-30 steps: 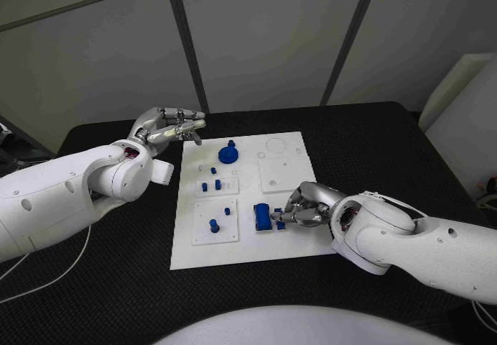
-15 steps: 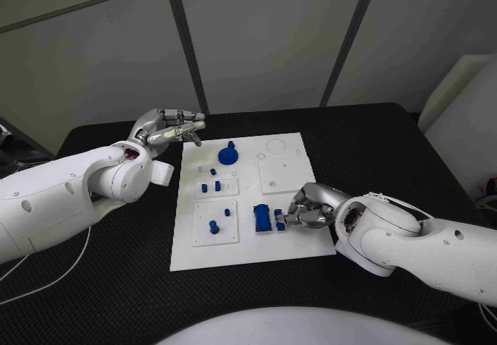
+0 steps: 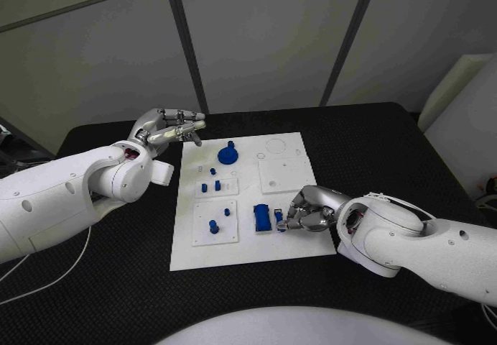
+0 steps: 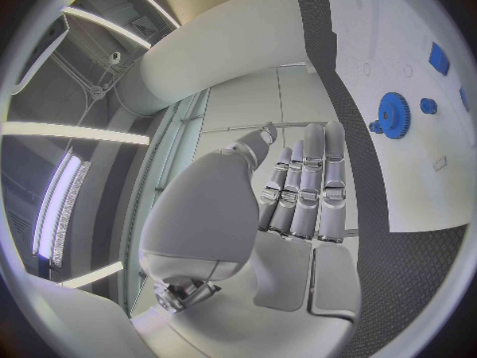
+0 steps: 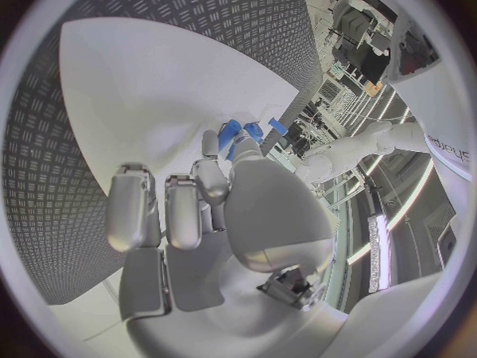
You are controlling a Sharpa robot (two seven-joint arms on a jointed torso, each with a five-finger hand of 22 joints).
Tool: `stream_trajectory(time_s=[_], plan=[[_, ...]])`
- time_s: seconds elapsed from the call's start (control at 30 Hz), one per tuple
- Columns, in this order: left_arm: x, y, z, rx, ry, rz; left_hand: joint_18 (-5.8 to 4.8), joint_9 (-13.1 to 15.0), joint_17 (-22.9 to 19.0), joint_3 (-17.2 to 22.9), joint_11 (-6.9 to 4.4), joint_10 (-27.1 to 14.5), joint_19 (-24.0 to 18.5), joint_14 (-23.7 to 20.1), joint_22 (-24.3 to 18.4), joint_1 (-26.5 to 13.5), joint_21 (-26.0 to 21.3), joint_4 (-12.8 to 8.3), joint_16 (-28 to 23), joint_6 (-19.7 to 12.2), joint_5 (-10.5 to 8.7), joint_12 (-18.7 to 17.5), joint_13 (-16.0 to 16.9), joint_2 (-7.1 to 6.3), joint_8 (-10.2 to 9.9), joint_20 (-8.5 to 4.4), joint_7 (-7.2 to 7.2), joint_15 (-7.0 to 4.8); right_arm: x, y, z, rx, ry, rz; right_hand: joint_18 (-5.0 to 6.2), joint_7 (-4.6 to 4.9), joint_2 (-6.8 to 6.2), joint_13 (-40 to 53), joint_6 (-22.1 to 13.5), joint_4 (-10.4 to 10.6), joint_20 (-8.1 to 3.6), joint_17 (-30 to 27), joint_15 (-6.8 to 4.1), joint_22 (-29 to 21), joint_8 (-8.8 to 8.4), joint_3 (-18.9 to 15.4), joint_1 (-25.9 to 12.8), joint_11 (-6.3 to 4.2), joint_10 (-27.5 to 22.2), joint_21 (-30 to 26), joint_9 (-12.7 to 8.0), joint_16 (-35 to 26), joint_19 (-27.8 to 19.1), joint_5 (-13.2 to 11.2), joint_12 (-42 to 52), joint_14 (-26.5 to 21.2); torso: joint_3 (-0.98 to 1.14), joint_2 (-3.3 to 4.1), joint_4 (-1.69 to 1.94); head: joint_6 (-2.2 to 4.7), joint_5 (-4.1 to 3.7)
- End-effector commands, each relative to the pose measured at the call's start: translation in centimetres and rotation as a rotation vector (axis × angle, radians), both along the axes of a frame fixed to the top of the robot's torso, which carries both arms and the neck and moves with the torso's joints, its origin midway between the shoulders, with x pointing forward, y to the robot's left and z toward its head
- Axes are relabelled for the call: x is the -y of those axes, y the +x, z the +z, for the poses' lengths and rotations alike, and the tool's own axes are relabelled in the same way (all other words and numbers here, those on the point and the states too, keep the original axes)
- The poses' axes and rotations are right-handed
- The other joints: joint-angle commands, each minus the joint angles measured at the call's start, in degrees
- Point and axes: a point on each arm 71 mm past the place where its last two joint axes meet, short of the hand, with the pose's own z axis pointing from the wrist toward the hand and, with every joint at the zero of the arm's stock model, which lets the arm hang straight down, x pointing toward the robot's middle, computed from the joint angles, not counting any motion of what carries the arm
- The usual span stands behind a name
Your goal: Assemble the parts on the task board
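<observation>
Head view: the white task board (image 3: 243, 244) lay lengthwise on the black surface (image 3: 393, 144). The right robot hand (image 3: 300, 210) was at a small blue part (image 3: 279, 217) beside a blue block (image 3: 262, 217).

Left wrist view: the left robot hand (image 4: 298, 191), fingers together, held nothing near a blue gear (image 4: 392, 112).

Right wrist view: fingertips (image 5: 211, 145) touched blue parts (image 5: 238, 135). No legible writing.

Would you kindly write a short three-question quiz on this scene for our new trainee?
1. True or false: the left hand holds a blue part.
2. Which hand is at the small blue block beside the larger blue block? A) left B) right
3. Fill in: the blue gear sits on the white ____.

Key: 1 false, it holds nothing. 2 B, the right hand. 3 task board.
</observation>
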Motion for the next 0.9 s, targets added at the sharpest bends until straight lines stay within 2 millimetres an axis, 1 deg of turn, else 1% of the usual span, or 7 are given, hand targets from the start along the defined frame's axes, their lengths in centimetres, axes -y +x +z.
stream_trajectory(time_s=[0.03,0.1,0.2,0.4,0.6,0.8,0.9], plan=[[0.1,0.0,0.1,0.002,-0.006,-0.009,-1.03,0.07,-0.05,-0.20,-0.10,-0.47,-0.31,-0.44,-0.08,-0.21,-0.11,-0.18,0.25,-0.40,-0.18,0.20,0.09,0.30,0.18,0.10,0.05,-0.12,-0.3,0.0,-0.1,-0.011,0.001,0.030,-0.80,-0.07,-0.04,0.08,-0.36,-0.16,-0.12,3.83,-0.46,2.09,0.35,-0.08,0.51,0.03,-0.24,-0.28,0.08,0.17,-0.04,-0.36,0.01,3.84,0.04,0.05,0.03,-0.03,0.01],[0.1,0.0,0.1,0.002,-0.006,-0.009,-1.03,0.07,-0.05,-0.20,-0.10,-0.47,-0.31,-0.44,-0.08,-0.21,-0.11,-0.18,0.25,-0.40,-0.18,0.20,0.09,0.30,0.18,0.10,0.05,-0.12,-0.3,0.1,-0.2,-0.011,-0.001,0.027,-0.80,-0.07,0.03,0.09,-0.35,-0.13,-0.12,3.85,-0.46,2.11,0.37,-0.09,0.51,0.03,-0.23,-0.26,0.09,0.18,-0.02,-0.42,0.03,3.84,0.05,0.06,0.03,-0.09,0.06],[0.1,0.0,0.1,0.001,-0.007,-0.010,-1.03,0.07,-0.09,-0.21,-0.08,-0.56,-0.32,-0.50,-0.10,-0.17,-0.14,-0.23,0.25,-0.45,-0.18,0.30,0.09,0.34,0.22,0.10,0.08,-0.10,-0.2,0.3,-0.3,-0.007,-0.006,0.021,-0.81,-0.07,0.15,0.14,-0.33,-0.10,-0.12,3.85,-0.45,2.16,0.38,-0.10,0.55,0.02,-0.20,-0.23,0.10,0.18,0.00,-0.49,0.06,3.84,0.00,0.07,0.07,-0.14,0.07],[0.1,0.0,0.0,0.001,-0.006,-0.010,-1.03,0.07,-0.10,-0.21,-0.08,-0.57,-0.32,-0.51,-0.10,-0.16,-0.14,-0.23,0.25,-0.46,-0.18,0.30,0.09,0.35,0.22,0.10,0.08,-0.10,0.0,0.7,-0.4,0.012,-0.010,0.006,-0.83,-0.14,0.85,0.42,-0.22,0.05,-0.11,3.98,-0.47,2.26,0.47,-0.07,0.81,-0.02,0.01,-0.16,0.15,0.26,0.07,-0.67,0.35,3.87,0.02,0.06,0.07,-0.15,0.17],[0.2,0.0,0.0,-0.001,-0.007,-0.011,-1.04,0.06,-0.11,-0.21,-0.07,-0.59,-0.32,-0.52,-0.11,-0.18,-0.15,-0.22,0.26,-0.47,-0.18,0.33,0.09,0.37,0.23,0.11,0.09,-0.09,-0.1,0.9,-0.4,0.028,0.003,0.003,-0.85,-0.16,1.50,0.72,-0.12,0.70,-0.12,4.08,-0.49,2.35,0.56,-0.42,0.45,-0.03,0.26,-0.11,0.21,0.32,0.12,-0.94,0.64,3.90,0.03,0.08,0.04,-0.24,0.28],[0.1,0.0,0.0,-0.001,-0.007,-0.011,-1.04,0.06,-0.11,-0.21,-0.07,-0.59,-0.32,-0.52,-0.11,-0.18,-0.15,-0.22,0.26,-0.47,-0.18,0.33,0.09,0.37,0.23,0.11,0.09,-0.09,0.0,1.2,-0.5,0.035,0.011,-0.007,-0.87,-0.21,1.84,0.98,-0.04,1.15,-0.14,4.19,-0.51,2.47,0.65,-0.77,0.28,-0.07,0.46,-0.03,0.27,0.39,0.20,-1.52,0.90,3.92,0.00,0.01,0.01,-0.27,0.30],[0.2,0.0,-0.1,-0.002,-0.007,-0.012,-1.04,0.06,-0.11,-0.21,-0.07,-0.59,-0.32,-0.52,-0.11,-0.18,-0.15,-0.22,0.26,-0.47,-0.18,0.33,0.09,0.37,0.23,0.11,0.09,-0.09,0.1,1.5,-0.7,0.037,0.010,-0.012,-0.89,-0.28,2.05,1.16,0.00,1.23,-0.16,4.28,-0.55,2.57,0.75,-0.98,0.57,-0.12,0.60,0.03,0.34,0.45,0.26,-2.26,1.07,3.94,-0.05,0.00,0.09,-0.27,0.29]])
